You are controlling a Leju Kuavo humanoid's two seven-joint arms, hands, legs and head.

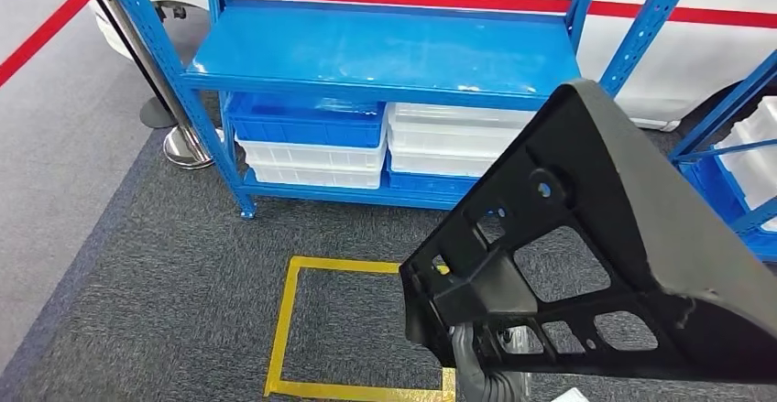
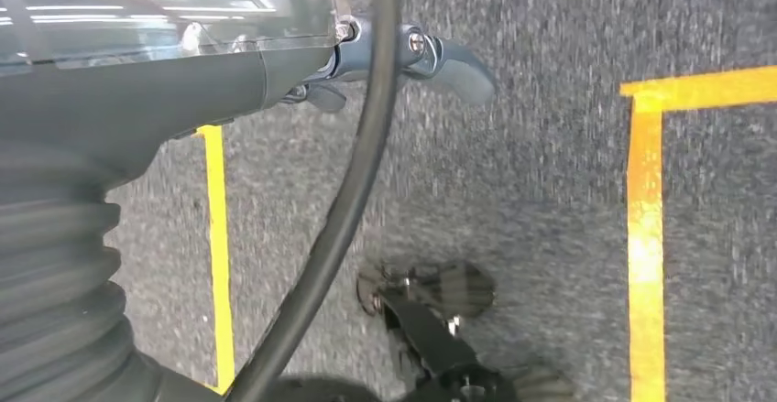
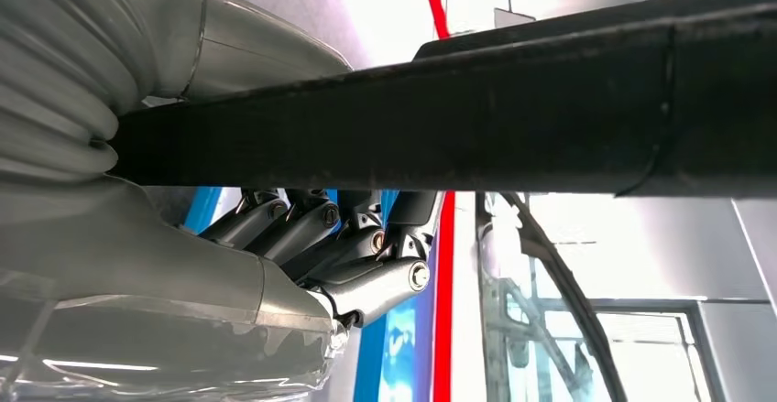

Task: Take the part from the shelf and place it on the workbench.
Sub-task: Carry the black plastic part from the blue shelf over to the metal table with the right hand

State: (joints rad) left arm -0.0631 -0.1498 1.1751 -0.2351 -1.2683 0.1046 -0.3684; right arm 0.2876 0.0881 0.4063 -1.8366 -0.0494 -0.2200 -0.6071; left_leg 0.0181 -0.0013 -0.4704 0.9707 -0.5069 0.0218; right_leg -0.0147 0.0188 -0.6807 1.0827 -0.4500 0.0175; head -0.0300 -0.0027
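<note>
Part: 1 black plastic bracket-like part (image 1: 596, 237), big, w/ several cut-out windows and a round hole. I see it up in the air, close to the head cam, in front of the shelf and well apart from it, over the carpet.
R hand: my right hand (image 3: 302, 265) grasps the part. In the wrist view its dark fingers (image 3: 366, 246) curl up against the underside of the part's black edge (image 3: 550, 100). In the head view I only catch grey bits of it below the part.
L hand: left hand (image 2: 403, 63) hangs over the carpet. I see a grey thumb tip sticking out, nothing in it that I can see. Rest of the fingers are spread.
Shelf: 1 blue metal shelf (image 1: 385, 54), top deck bare where I can see it. A 2nd blue rack (image 1: 724, 118) sits at the right edge w/ a white bin on it.
Bins: lower deck holds 2 stacks of plastic bins (image 1: 311, 141), blue and white mixed. Exact count per stack unclear.
Floor: grey carpet, 1 yellow tape square (image 1: 293, 329) in front of the shelf.
Barrier: 1 stanchion post (image 1: 183, 141) left of the shelf, red belt running off it.
</note>
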